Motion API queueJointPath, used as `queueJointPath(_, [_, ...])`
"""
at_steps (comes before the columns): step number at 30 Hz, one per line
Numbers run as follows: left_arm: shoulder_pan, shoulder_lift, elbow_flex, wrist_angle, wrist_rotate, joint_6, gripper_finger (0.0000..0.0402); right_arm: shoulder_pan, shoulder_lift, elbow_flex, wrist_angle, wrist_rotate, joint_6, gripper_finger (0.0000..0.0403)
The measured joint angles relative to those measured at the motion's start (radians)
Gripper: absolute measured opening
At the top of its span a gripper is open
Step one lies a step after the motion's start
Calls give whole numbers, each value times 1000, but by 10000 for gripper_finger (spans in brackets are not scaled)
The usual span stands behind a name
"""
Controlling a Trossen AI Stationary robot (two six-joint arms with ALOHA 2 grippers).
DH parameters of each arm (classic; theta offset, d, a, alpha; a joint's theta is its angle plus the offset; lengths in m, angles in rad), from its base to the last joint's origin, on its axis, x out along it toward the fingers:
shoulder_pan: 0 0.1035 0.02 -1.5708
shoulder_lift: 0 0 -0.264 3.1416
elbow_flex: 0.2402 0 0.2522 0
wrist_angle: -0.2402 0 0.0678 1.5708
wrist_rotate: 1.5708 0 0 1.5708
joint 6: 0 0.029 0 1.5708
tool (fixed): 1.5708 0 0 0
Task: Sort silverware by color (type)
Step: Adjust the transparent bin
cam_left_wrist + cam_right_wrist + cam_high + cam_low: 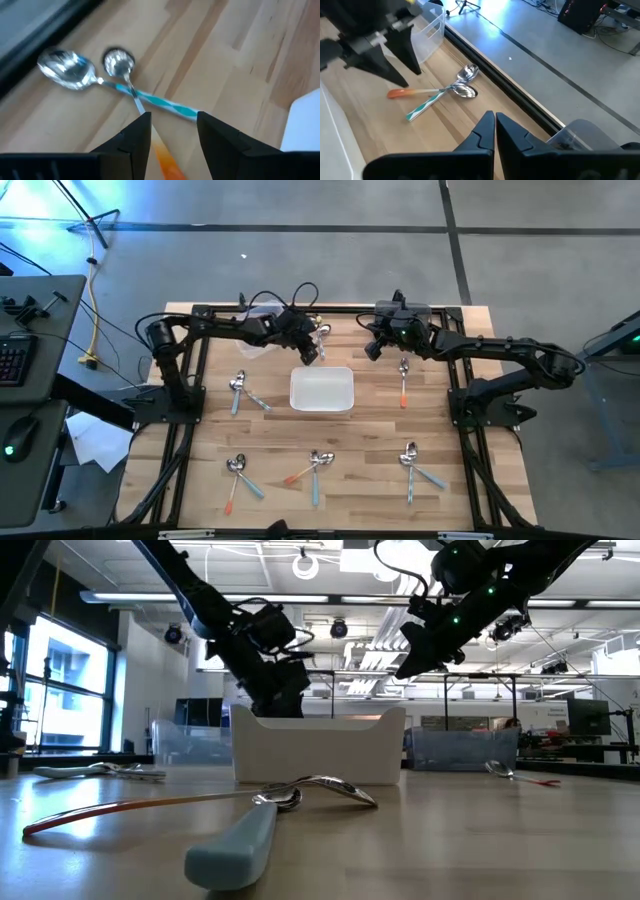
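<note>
Two spoons lie crossed on the wood near the table's far edge. One has an orange handle [167, 162] and the other a light blue handle [165, 102]; both also show in the right wrist view, orange handle [412, 92] and blue handle [422, 107]. My left gripper [172, 131] is open and slants down just above them, one finger on each side of the orange handle, without touching it. In the high view, my left gripper [310, 354] stands just beyond the white bin [321, 391]. My right gripper [494, 125] is shut on nothing and hovers right of the pair, above the table [372, 350].
Another orange-handled spoon [403, 380] lies right of the white bin. More spoons lie at the left [240, 391] and in small groups along the near side [238, 474], [315, 465], [415, 464]. A clear plastic bin [431, 30] stands at the far edge behind my left gripper.
</note>
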Motion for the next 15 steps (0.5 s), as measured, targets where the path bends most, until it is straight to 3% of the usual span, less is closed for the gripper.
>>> queueJointPath(8, [-14, -187, -18, -337, -21, 46, 86, 0, 0, 0, -8, 0, -3, 0])
queueJointPath(15, [-9, -309, -159, -502, -21, -64, 9, 0, 0, 0, -8, 0, -18, 0])
